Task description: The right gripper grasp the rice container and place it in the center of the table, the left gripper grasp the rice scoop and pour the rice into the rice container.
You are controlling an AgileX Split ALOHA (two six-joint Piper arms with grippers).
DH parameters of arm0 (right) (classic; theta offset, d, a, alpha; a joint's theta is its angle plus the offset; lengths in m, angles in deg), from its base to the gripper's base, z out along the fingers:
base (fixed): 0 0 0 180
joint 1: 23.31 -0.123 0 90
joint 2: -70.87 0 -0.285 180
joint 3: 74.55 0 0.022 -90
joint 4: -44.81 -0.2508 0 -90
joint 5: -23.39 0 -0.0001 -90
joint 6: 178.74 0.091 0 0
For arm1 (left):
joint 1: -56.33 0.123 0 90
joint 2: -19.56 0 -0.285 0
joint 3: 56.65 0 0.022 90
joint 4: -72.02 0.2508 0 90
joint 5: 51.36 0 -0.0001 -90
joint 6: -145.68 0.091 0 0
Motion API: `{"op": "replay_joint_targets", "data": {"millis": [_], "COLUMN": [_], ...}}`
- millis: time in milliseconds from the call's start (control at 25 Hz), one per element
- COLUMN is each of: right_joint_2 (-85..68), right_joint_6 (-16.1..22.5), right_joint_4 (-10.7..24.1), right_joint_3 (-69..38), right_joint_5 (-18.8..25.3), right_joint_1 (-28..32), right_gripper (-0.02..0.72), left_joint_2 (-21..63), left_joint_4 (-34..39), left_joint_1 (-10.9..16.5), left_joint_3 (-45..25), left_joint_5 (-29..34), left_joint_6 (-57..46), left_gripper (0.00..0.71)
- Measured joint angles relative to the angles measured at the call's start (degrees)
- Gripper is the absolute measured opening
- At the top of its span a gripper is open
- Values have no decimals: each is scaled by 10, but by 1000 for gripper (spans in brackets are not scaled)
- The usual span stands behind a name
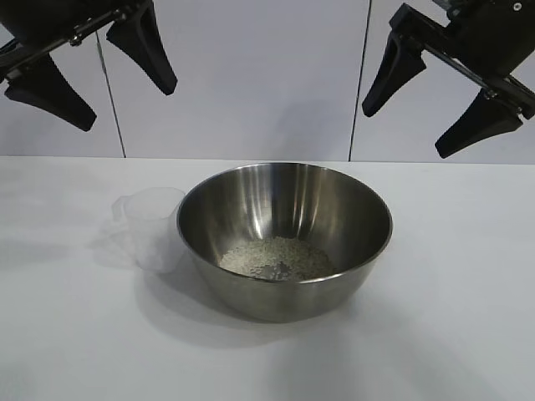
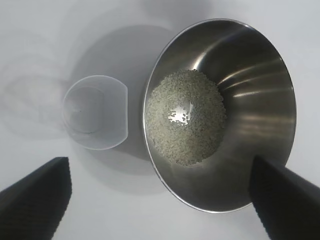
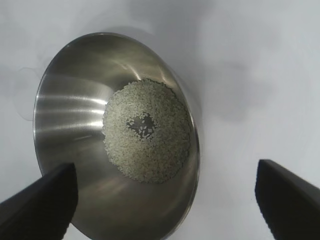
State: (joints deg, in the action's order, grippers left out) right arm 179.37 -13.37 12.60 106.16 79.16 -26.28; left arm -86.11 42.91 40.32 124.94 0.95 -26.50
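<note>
Rice container (image 1: pixel 284 238) upright at the middle of the white desk (image 1: pixel 451 276), steel rim unobstructed

Rice (image 1: pixel 277 258) heaped in a pale disc on the container floor, a small bare patch of steel near the heap's centre in both wrist views (image 2: pixel 184 117) (image 3: pixel 146 130)

Rice scoop (image 1: pixel 149 224) upright on the desk just beside the container, on the left-arm side; looks empty from above in the left wrist view (image 2: pixel 95 112); touching or a hair apart from the container wall, cannot tell

Left gripper (image 1: pixel 92 71) raised well above the desk at the exterior view's upper left, fingers (image 1: pixel 149 46) spread wide, holding nothing

Right gripper (image 1: pixel 435 104) raised at the upper right, likewise well clear of the container, fingers (image 1: pixel 393 71) spread wide, holding nothing

Container framed between each gripper's own finger pair in the wrist views (image 2: pixel 220 112) (image 3: pixel 115 135)
</note>
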Motion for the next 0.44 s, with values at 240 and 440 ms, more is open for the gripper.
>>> {"op": "replay_joint_targets", "data": {"millis": [240,440], "right_joint_2": [0,0], "right_joint_6": [0,0], "right_joint_4": [0,-1], "right_joint_3": [0,0], "right_joint_5": [-1,-1], "right_joint_1": [0,0], "right_gripper": [661,661], "left_joint_2": [0,0], "left_joint_4": [0,0], "left_joint_1": [0,0], "left_joint_3": [0,0], "left_joint_5": [-7,-9], "left_joint_6": [1,1], "left_gripper": [694,694]}}
